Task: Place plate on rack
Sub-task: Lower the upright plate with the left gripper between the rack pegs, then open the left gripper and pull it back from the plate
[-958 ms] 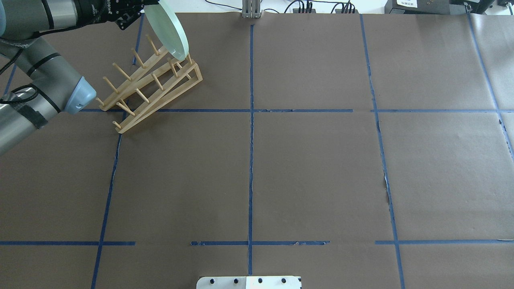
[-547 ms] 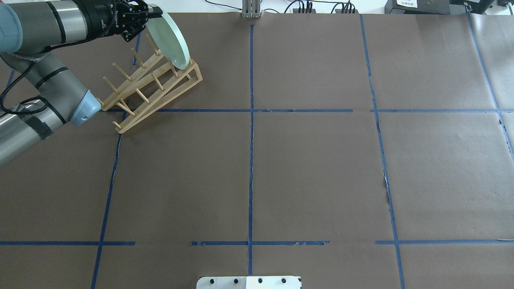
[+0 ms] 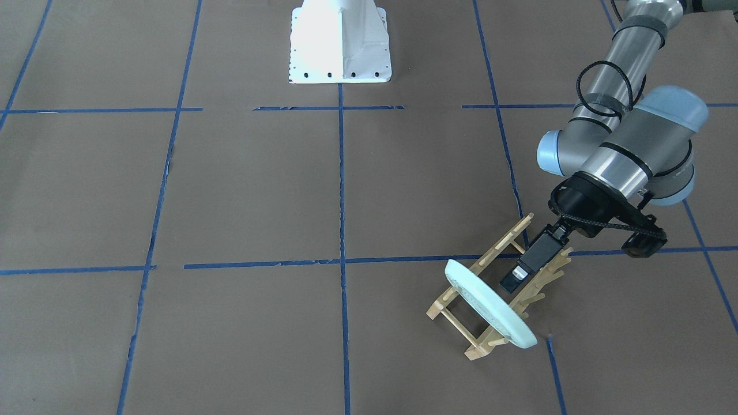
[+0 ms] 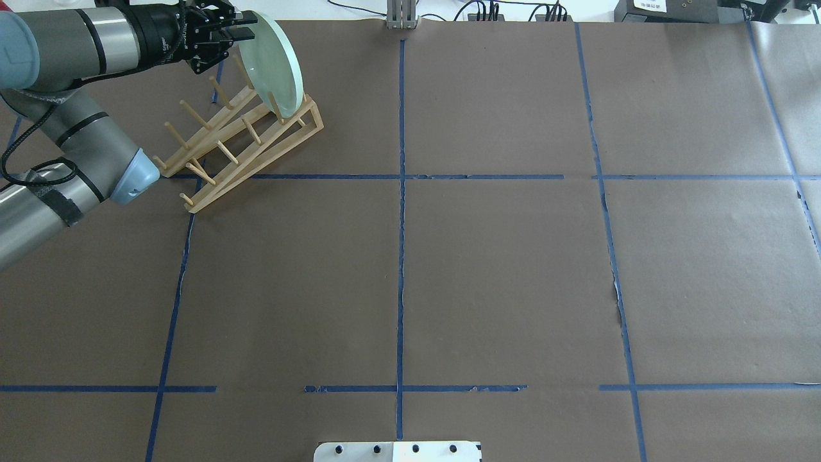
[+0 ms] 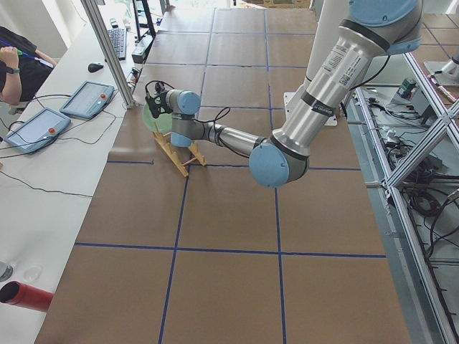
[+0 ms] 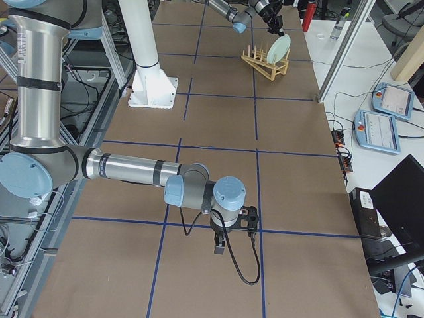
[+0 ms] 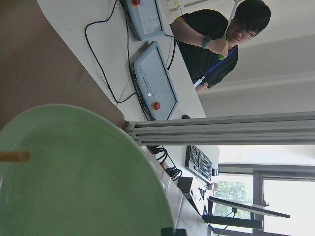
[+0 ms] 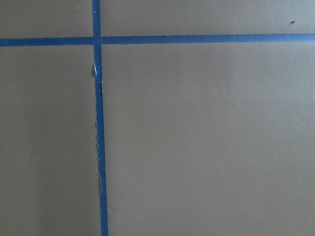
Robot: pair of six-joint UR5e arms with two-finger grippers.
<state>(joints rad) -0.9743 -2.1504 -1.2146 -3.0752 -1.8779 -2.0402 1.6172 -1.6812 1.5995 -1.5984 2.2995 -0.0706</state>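
The pale green plate (image 4: pixel 279 64) stands on edge between the pegs at the far end of the wooden rack (image 4: pixel 244 135), leaning a little. It also shows in the front view (image 3: pixel 490 308), where the rack (image 3: pixel 500 245) lies under it. My left gripper (image 4: pixel 238 32) is at the plate's upper rim, jaws apart, not clamping it. In the left wrist view the plate's face (image 7: pixel 74 182) fills the lower left with one peg across it. My right gripper (image 6: pixel 218 250) hangs low over bare table far from the rack. I cannot tell whether it is open or shut.
The robot's white base (image 3: pixel 340 43) is at the table's near middle. An aluminium post (image 4: pixel 402 16) and cables stand at the far edge. A side bench beyond it holds tablets (image 5: pixel 86 100), with an operator (image 7: pixel 216 34) seated there.
The left gripper brought the plate down into the rack's end slot. The plate now leans with more of its face showing, and the jaws have parted from its rim.
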